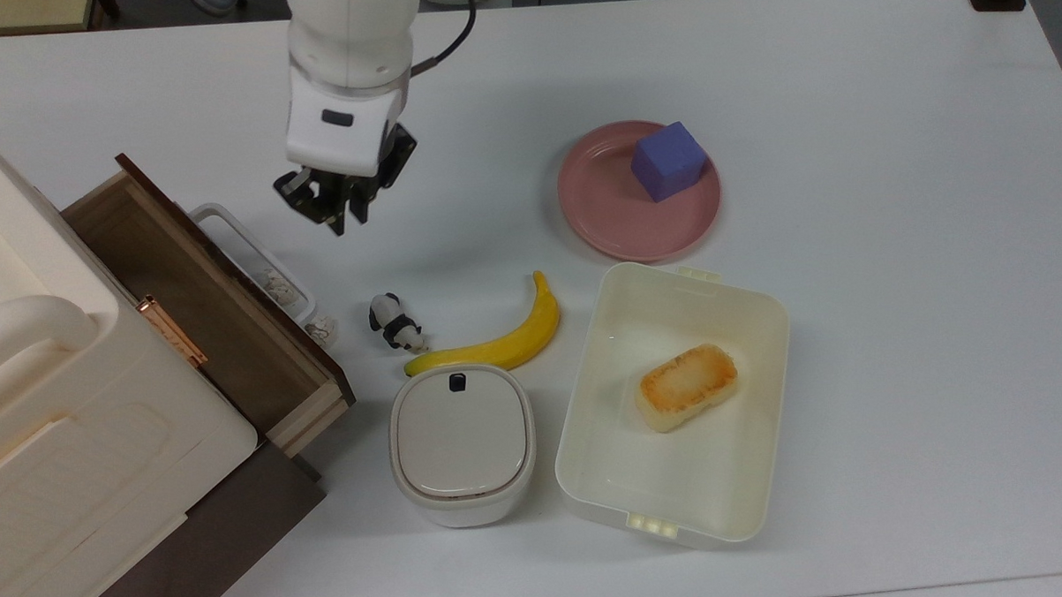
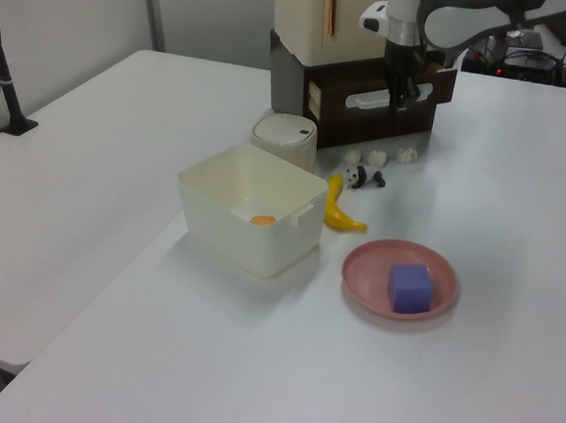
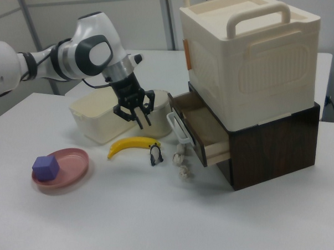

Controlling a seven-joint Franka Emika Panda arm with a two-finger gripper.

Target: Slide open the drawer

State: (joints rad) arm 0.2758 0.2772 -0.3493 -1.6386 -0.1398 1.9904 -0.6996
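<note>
The drawer stands pulled well out of the dark brown base under the cream cabinet, its light wood inside open to the top view and empty as far as can be seen; its dark front and white bar handle face the desk's middle. The pincer hangs above the desk, apart from the handle and to the top view's right of it, its fingers spread a little and holding nothing. So the sliding looks done: the drawer shows most of its depth, and little seems left beyond taking the arm clear. Three small white lumps lie just before the drawer front, close under the handle, with the toy panda and the banana nearby.
</note>
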